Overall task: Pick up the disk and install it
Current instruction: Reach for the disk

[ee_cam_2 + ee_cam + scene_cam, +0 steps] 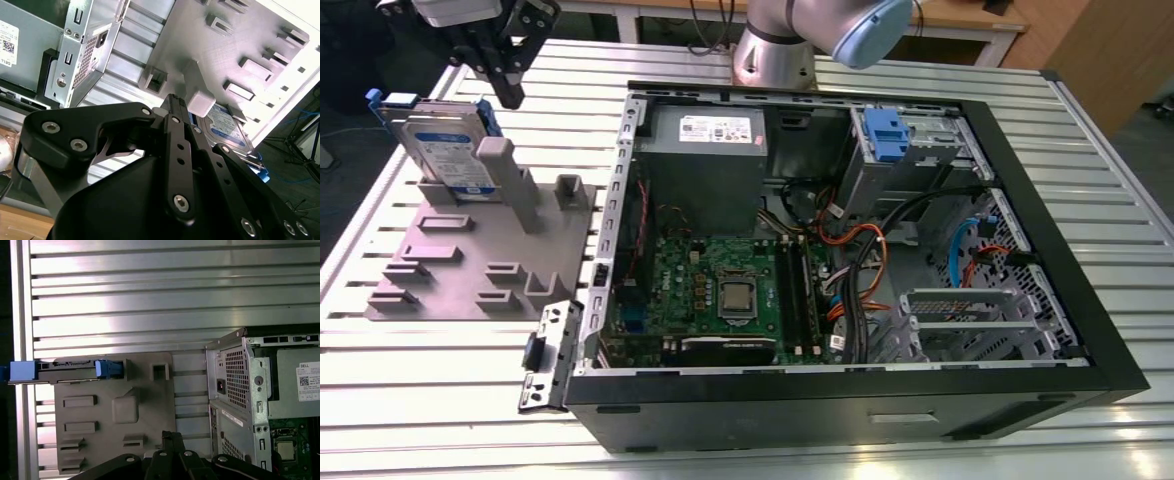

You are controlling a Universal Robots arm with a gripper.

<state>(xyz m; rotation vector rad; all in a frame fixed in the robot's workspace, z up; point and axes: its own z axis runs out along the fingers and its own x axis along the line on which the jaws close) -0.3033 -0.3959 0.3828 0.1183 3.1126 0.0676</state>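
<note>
Colour rundown: the disk (447,140) is silver-grey with a white label carrying a blue band, plus bright blue plastic rails. The fixture plate (454,265) is plain matte grey, and the table (881,60) is shiny silver in ribbed stripes. The gripper (504,95) is all black, with silver screw heads. The PC case (854,405) is black outside, bare grey metal inside, with a green motherboard (707,285), a grey power supply (707,165) wearing a white sticker, 1 blue latch (886,135), and orange, black and blue cables (851,238).

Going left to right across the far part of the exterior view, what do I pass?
disk → power supply → blue latch
</note>
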